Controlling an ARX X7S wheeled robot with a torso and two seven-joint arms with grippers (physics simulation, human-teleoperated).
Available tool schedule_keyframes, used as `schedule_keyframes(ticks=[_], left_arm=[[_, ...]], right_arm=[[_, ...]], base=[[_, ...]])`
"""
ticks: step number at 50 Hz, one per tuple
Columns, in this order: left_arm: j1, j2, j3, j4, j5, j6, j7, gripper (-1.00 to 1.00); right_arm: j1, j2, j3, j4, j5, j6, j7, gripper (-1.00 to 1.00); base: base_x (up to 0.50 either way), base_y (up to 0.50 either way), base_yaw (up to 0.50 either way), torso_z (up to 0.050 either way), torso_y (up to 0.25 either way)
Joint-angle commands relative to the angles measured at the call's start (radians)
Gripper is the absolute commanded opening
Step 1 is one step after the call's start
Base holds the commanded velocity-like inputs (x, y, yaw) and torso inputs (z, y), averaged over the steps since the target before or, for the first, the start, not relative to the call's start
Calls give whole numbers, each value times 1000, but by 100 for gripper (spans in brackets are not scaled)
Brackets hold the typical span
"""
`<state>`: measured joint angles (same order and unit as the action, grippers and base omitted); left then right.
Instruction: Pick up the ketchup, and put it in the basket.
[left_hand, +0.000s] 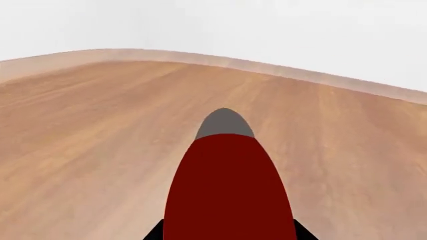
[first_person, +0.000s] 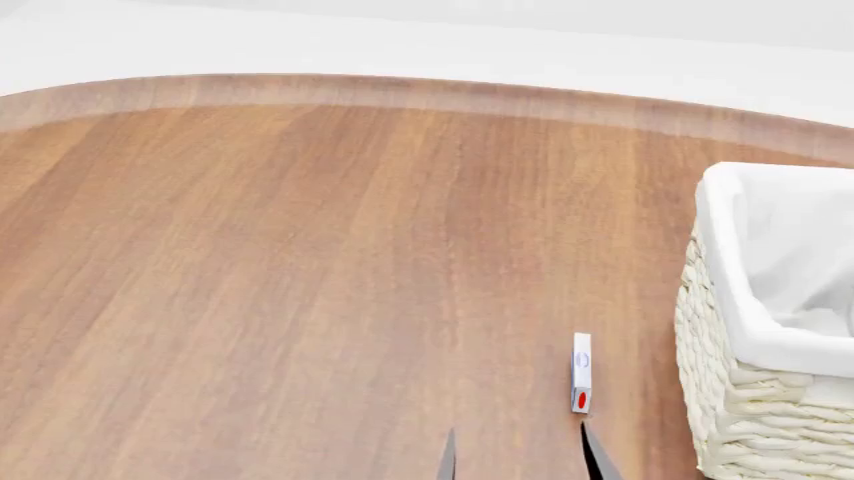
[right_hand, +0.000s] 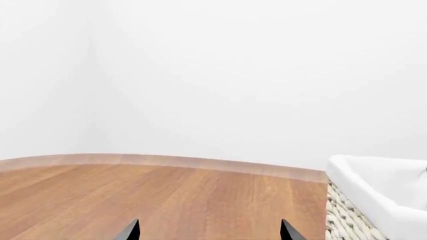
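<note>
In the left wrist view, the ketchup (left_hand: 227, 190) is a dark red bottle body with a grey-looking cap end (left_hand: 224, 122). It fills the space between my left gripper's (left_hand: 227, 235) two black fingertips, which press its sides and hold it above the wooden table (left_hand: 80, 150). The left gripper and the bottle are out of the head view. The cream wicker basket (first_person: 747, 410) with its white liner stands at the right, and also shows in the right wrist view (right_hand: 373, 200). My right gripper (first_person: 521, 462) is open and empty, low over the table left of the basket (right_hand: 210, 232).
A small white box (first_person: 581, 373) with a red dot and a blue mark stands on the table just left of the basket, close to my right fingertip (first_person: 594, 455). The table's curved far edge (first_person: 400, 92) meets a white wall.
</note>
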<state>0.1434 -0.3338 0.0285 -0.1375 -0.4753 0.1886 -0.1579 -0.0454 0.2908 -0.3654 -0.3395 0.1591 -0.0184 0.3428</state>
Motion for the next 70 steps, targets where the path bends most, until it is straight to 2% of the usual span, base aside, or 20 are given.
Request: schedule_keyframes(ticks=[1, 6, 16, 23, 32, 34, 40, 46, 47, 52, 57, 59, 61, 70], left_arm=[[-128, -63, 59, 372, -139, -374, -72, -100], [-270, -86, 80, 430, -229, -523, -97, -100], [-547, -107, 168, 453, -271, -731, -121, -100], [-752, -63, 216, 358, -334, -878, -123, -100], [-918, -7, 263, 247, -362, -966, -101, -100], [-959, -4, 309, 212, -337, -962, -49, -100], [-1068, 33, 320, 49, -388, -1000, 65, -100], [-1181, 58, 370, -118, -381, -978, 249, -100], [-1203, 58, 388, -146, -383, -972, 316, -100], [-1269, 83, 416, -266, -346, -931, 390, -100], [-1317, 86, 481, -340, -319, -917, 526, -100], [-1322, 88, 488, -352, -313, -907, 542, -100], [-1352, 97, 510, -413, -327, -915, 647, -100], [-1404, 119, 600, -558, -283, -883, 851, -100]], right_arm=[[-2, -15, 27, 8, -7, -16, -23, 100], [-2, -13, 26, 7, -6, -15, -22, 100], [1, -7, 26, 11, 0, -18, -21, 100], [4, -2, 25, 13, 4, -20, -23, 100], [-1, 4, 20, 2, 5, -19, -21, 100], [0, 5, 17, 3, 6, -18, -23, 100], [5, 5, 11, 13, 7, -23, -27, 100], [7, 7, 7, 17, 8, -23, -28, 100], [8, 7, 6, 19, 7, -23, -28, 100], [8, 8, 3, 20, 8, -24, -27, 100], [10, 9, 0, 22, 9, -23, -27, 100], [10, 9, -1, 22, 8, -22, -25, 100], [13, 9, -3, 29, 10, -25, -29, 100], [15, 11, -9, 34, 11, -25, -29, 100]], base=[[0, 0, 0, 0, 10], [0, 0, 0, 0, 0], [0, 0, 0, 0, 0], [0, 0, 0, 0, 0], [0, 0, 0, 0, 1], [0, 0, 0, 0, 0], [0, 0, 0, 0, 0], [0, 0, 0, 0, 0], [0, 0, 0, 0, 0], [0, 0, 0, 0, 2], [0, 0, 0, 0, 0], [0, 0, 0, 0, 0], [0, 0, 0, 0, 0], [0, 0, 0, 0, 0]])
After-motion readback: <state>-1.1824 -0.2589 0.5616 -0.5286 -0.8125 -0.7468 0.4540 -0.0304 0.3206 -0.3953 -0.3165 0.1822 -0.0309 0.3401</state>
